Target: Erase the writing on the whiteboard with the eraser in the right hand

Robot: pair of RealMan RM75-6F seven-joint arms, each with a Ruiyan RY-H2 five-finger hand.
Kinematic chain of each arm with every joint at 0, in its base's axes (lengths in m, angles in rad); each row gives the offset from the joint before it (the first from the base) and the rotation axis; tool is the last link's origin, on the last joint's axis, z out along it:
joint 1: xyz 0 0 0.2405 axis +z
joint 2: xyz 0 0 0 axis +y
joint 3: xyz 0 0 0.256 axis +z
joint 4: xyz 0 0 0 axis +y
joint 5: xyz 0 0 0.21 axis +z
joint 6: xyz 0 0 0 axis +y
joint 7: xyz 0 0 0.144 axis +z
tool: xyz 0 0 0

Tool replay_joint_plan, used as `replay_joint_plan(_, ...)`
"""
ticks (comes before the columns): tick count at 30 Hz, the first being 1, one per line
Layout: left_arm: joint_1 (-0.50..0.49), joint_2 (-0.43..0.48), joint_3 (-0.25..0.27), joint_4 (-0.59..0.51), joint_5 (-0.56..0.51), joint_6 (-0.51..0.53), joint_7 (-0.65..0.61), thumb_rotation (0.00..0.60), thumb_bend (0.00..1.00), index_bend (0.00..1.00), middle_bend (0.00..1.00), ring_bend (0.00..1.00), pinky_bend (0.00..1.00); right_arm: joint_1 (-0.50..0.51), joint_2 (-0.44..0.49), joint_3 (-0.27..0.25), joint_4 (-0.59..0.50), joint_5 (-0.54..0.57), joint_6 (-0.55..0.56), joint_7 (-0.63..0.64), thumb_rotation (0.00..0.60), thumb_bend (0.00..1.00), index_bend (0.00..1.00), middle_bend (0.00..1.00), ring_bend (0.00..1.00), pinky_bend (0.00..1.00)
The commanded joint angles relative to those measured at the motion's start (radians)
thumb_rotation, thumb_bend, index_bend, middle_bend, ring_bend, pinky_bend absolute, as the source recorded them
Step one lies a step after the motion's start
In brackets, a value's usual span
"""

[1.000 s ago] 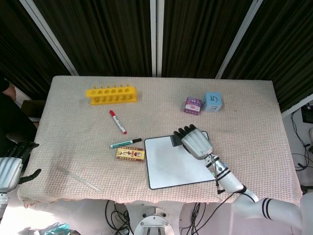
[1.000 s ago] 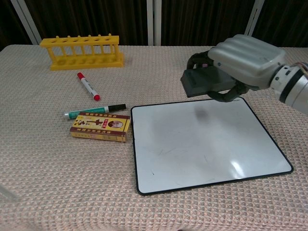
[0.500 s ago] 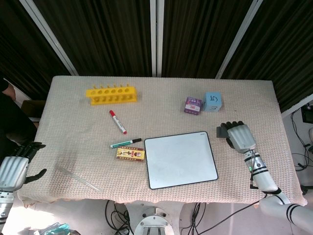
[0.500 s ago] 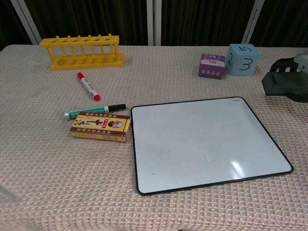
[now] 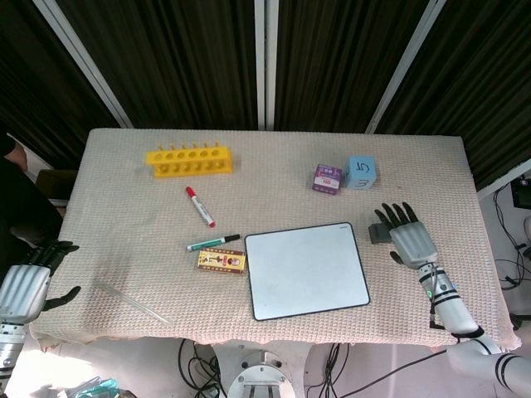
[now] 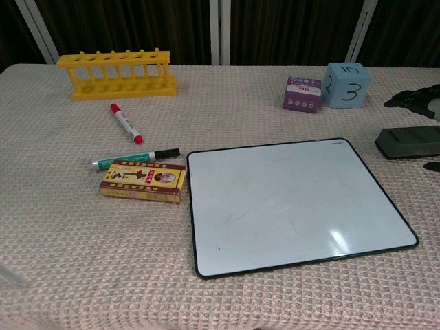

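Lying flat near the front of the woven-cloth table (image 5: pixel 415 166), the whiteboard (image 5: pixel 305 269) shows a wiped white face in the head view. Just right of the whiteboard sits the dark eraser (image 5: pixel 380 233) on the cloth, with the right hand (image 5: pixel 411 240) immediately beside and partly above it, fingers spread apart and gripping nothing. Behind the whiteboard stand a purple box (image 5: pixel 327 178) and a blue numbered cube (image 5: pixel 362 172), side by side. To the left of the whiteboard rests a yellow card box (image 5: pixel 221 261), with a green marker (image 5: pixel 212 243) just behind it and a red-capped marker (image 5: pixel 199 206) further back. A yellow tube rack (image 5: pixel 189 158) stands well behind and left of the whiteboard. A clear rod (image 5: pixel 133 302) lies well to the left of the whiteboard, near the table's front edge. Far left of the whiteboard, off the table's corner, the left hand (image 5: pixel 26 278) hangs with fingers loosely parted, empty.

From the chest view, the whiteboard (image 6: pixel 295 203) fills the centre, its surface clean but for faint streaks. The eraser (image 6: pixel 408 141) lies on the cloth just off the whiteboard's right rear corner. Only dark fingertips (image 6: pixel 411 99) of the right hand show at the frame edge, the fingers behind the eraser and the thumb in front, apart from it. The purple box (image 6: pixel 302 93) and blue cube (image 6: pixel 346 84) sit behind the whiteboard; the card box (image 6: pixel 144 181), green marker (image 6: pixel 135 158), red-capped marker (image 6: pixel 126 122) and tube rack (image 6: pixel 117 73) lie to its left.
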Motion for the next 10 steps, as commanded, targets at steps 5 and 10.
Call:
replay_joint_plan(5,0.011,0.011,-0.005,-0.002,0.003,0.03,-0.004,0.6,0.16,0.24,0.22,0.15,0.25,-0.176,0.135,-0.079,-0.129,-0.201,0.377,0.05,0.6,0.11,0.0,0.0,0.0,0.0)
replay_joint_plan(10,0.015,0.014,-0.009,-0.004,0.0,0.042,-0.001,0.6,0.16,0.24,0.22,0.15,0.25,-0.326,0.177,-0.071,-0.152,-0.147,0.56,0.046,0.6,0.12,0.0,0.0,0.0,0.0)
